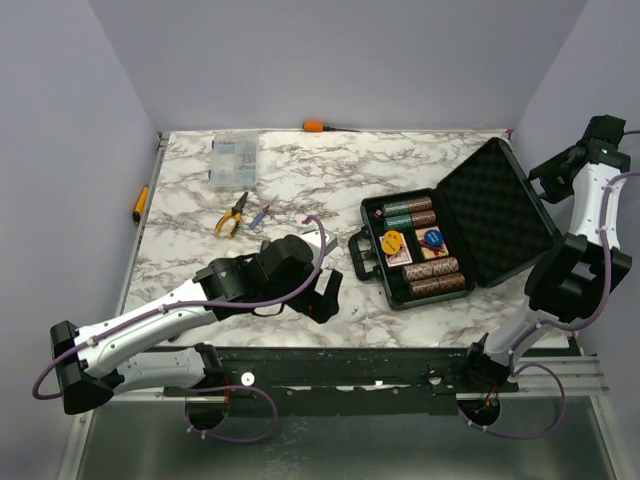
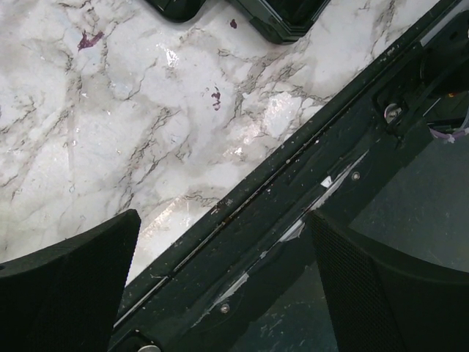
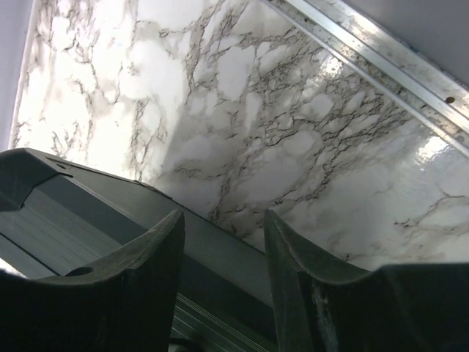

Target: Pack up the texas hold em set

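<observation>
Behind the open lid (image 1: 500, 205) of the case (image 1: 436, 296), hovering with right claw (image 3: 223, 220) part-spread and empty, far nearer than the wide-spread left claw (image 2: 223, 216).

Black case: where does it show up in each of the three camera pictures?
Top external: black case open, right of centre.
Left wrist: dark corners at the top edge, probably it.
Right wrist: ribbed dark panel lower left, likely its lid's outside.
Shared landmark: the marble tabletop.

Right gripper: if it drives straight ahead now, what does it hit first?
Probably the raised lid of the black hard case, just beyond the right gripper; depth is unclear.
</observation>
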Controlling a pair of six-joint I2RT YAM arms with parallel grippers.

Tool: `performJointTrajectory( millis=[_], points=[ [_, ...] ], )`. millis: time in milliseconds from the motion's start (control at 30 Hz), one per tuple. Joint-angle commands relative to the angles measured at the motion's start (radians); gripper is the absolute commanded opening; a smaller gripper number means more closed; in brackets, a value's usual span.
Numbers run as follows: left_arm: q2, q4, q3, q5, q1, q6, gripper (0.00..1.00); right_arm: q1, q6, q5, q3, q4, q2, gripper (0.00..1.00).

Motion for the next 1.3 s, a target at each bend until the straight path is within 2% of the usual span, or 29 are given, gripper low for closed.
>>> performJointTrajectory(
  millis=[0,133,300,600,1267],
  points=[
    [-0.019,0.022,-0.03,0.043,0.008,-0.002,0.97,-0.001,0.024,-0.138,-0.04,-0.029,-0.022,0.47],
    [-0.026,0.028,-0.033,0.039,0.009,-0.007,0.97,0.009,0.053,-0.217,-0.059,-0.033,-0.049,0.43],
    [-0.037,0.03,-0.044,0.028,0.009,-0.024,0.97,0.08,0.069,-0.262,-0.088,-0.036,-0.096,0.42],
    [-0.07,0.04,-0.088,0.018,0.009,-0.087,0.97,0.23,0.075,-0.293,-0.173,-0.029,-0.185,0.41],
    [-0.252,0.046,-0.255,-0.066,0.01,-0.331,0.98,0.436,0.11,-0.453,-0.364,0.056,-0.39,0.45]
  ],
)
